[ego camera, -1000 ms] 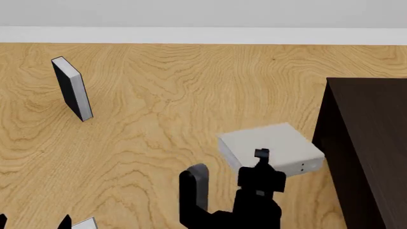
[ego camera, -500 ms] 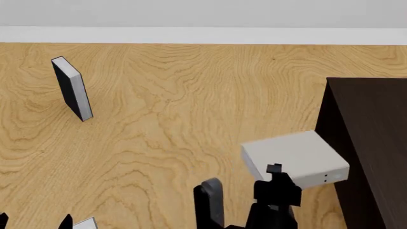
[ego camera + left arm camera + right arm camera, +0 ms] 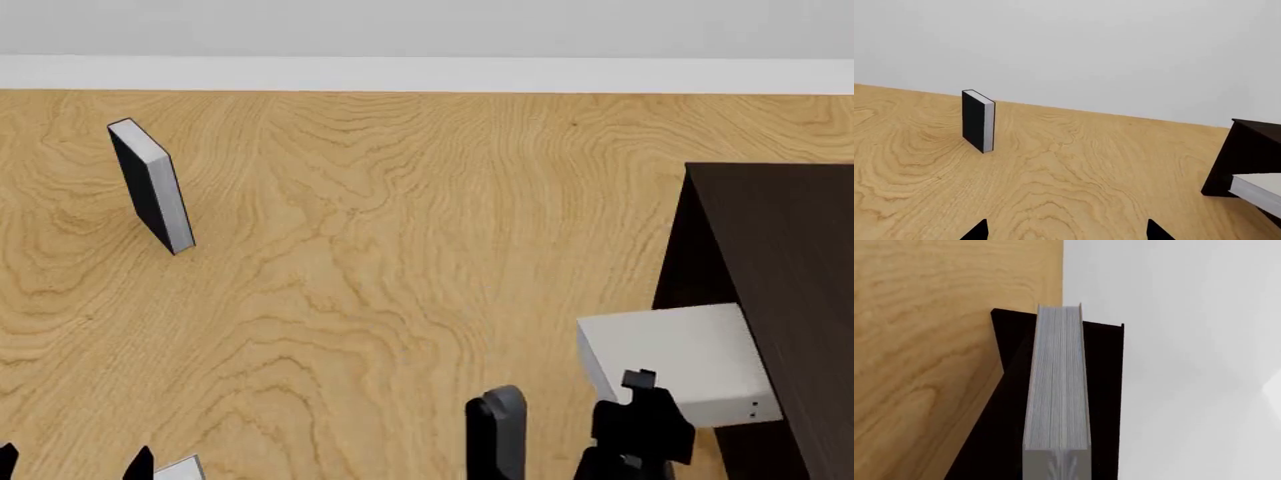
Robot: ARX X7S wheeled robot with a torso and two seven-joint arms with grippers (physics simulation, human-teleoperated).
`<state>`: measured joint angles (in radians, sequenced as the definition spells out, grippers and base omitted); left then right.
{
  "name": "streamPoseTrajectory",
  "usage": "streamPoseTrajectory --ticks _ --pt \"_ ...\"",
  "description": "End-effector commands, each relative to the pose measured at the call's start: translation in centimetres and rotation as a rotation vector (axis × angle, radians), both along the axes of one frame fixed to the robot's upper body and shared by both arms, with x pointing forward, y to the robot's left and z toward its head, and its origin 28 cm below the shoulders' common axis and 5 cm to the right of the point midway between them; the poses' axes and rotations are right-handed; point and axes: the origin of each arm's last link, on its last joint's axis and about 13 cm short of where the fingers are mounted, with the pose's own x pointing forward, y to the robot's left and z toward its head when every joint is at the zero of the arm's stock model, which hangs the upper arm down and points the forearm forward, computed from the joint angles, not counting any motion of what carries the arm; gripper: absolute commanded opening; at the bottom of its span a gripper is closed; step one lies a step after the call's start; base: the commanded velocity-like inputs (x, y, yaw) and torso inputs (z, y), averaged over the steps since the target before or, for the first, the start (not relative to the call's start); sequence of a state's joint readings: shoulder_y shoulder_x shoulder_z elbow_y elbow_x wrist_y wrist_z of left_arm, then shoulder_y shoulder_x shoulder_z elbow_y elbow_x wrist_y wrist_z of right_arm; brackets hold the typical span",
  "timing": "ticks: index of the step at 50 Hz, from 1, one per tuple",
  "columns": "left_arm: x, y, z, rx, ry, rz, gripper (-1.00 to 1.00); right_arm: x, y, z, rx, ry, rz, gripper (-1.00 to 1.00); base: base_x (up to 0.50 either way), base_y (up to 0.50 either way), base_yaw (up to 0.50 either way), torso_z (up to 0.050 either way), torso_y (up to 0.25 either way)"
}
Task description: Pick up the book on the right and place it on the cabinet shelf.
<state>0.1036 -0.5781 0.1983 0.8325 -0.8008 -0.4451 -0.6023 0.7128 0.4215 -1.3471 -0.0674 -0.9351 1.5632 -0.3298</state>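
Beside the dark, flat-sided cabinet (image 3: 781, 270), the right end effector (image 3: 574, 435) grips the smooth grey slab-shaped book (image 3: 674, 360).

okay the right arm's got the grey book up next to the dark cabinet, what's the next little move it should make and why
Probably keep carrying the grey book sideways into the cabinet opening. In the head view the book's far edge just reaches the cabinet's side, and the right wrist view shows its page edges lined up against the dark frame. The right gripper appears to hold it, so it should not release yet; the shelf itself is not visible.
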Motion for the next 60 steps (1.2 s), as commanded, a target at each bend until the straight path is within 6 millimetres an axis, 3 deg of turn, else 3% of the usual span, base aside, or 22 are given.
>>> streamPoseTrajectory --ticks 1,16,57,58,60 --pt "0.1 0.0 0.0 0.001 0.001 0.001 1.0 0.0 -0.9 0.7 -0.099 -0.152 -0.052 -1.0 0.0 0.0 0.0 0.0 0.0" --pt "0.1 0.0 0.0 0.003 -0.003 0.0 1.0 0.0 -2.1 -0.5 -0.137 -0.138 -0.137 -1.0 0.0 0.0 0.0 0.0 0.002" --pt "-0.1 -0.1 0.1 -0.002 -0.006 -0.002 1.0 0.1 -1.9 -2.5 -0.069 -0.052 -0.106 -1.0 0.0 0.0 0.0 0.0 0.002" --pt "-0.1 0.0 0.1 -0.002 -0.006 -0.002 1.0 0.0 -1.8 -2.5 -0.065 -0.05 -0.103 1.0 0.0 0.0 0.0 0.0 0.0" --pt "0.0 0.0 0.1 -0.002 -0.005 0.0 1.0 0.0 -1.8 -2.6 -0.067 -0.041 -0.095 1.0 0.0 0.0 0.0 0.0 0.0"
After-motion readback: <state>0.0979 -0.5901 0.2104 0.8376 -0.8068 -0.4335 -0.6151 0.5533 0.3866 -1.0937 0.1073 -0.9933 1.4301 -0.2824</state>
